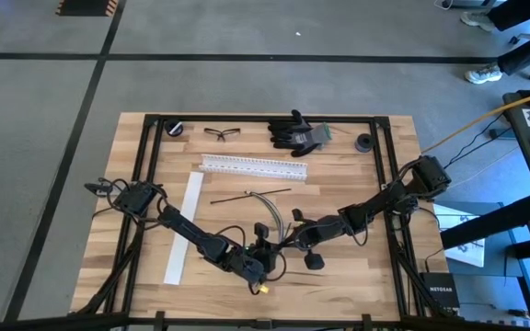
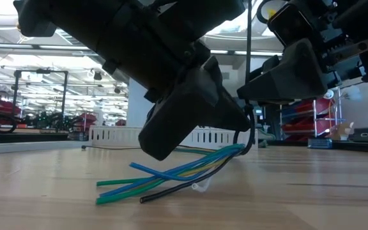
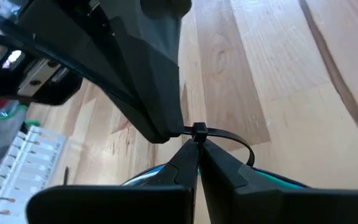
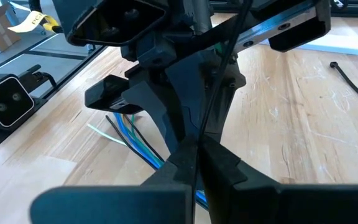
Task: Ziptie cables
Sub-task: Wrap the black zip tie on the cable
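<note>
The left pincer point(image 3: 194, 152) is pressed together on the black ziptie point(image 3: 229, 137) right beside its small head, and the right pincer point(image 4: 196, 152) pinches the thin tail of that ziptie, both meeting low over the front middle of the desk point(image 1: 357, 276). The cables point(image 2: 171, 174), blue, green, yellow and black, lie in a loose bundle on the wood just under them, with the tie looped around. I judge them light, soft and slippery, so hold near the loop.

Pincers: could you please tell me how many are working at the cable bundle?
2. The left pincer and the right pincer meet at the cables, across the table from the gloves, both shut on the zip tie.
</note>
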